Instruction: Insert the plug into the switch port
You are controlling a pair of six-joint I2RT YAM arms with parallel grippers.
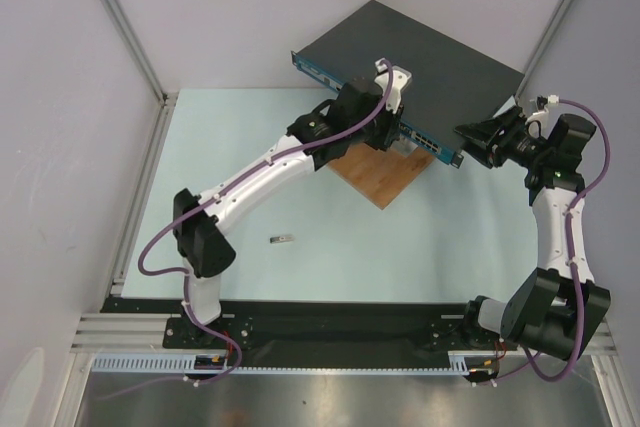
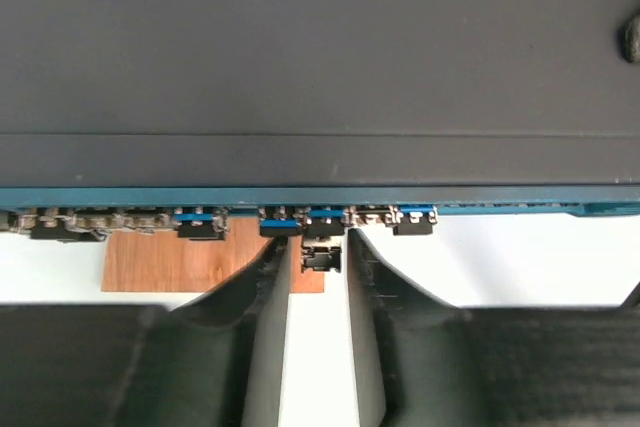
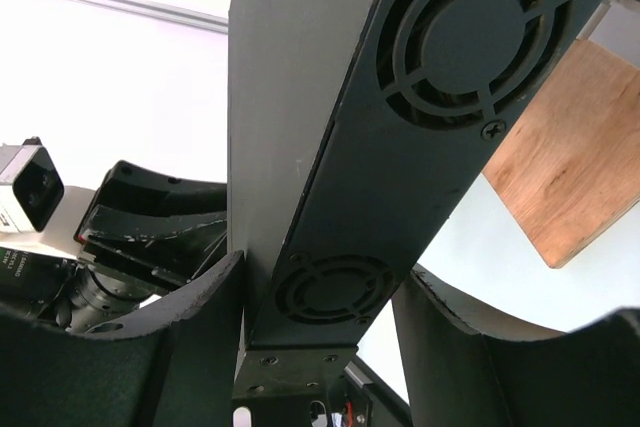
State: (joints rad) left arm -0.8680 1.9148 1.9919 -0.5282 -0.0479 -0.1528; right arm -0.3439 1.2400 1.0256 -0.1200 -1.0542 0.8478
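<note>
My left gripper (image 2: 318, 247) is slightly open around the small black plug (image 2: 320, 257), just under the port row of the switch (image 1: 420, 62). The switch's front edge sits over the wooden board (image 1: 375, 175). My right gripper (image 3: 320, 275) clamps its end.

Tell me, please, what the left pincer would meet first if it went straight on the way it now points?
The switch: its blue port row lies directly ahead of the left pincer, and the plug between its open fingers sits just short of, or perhaps already touching, a port. Depth is unclear.
</note>
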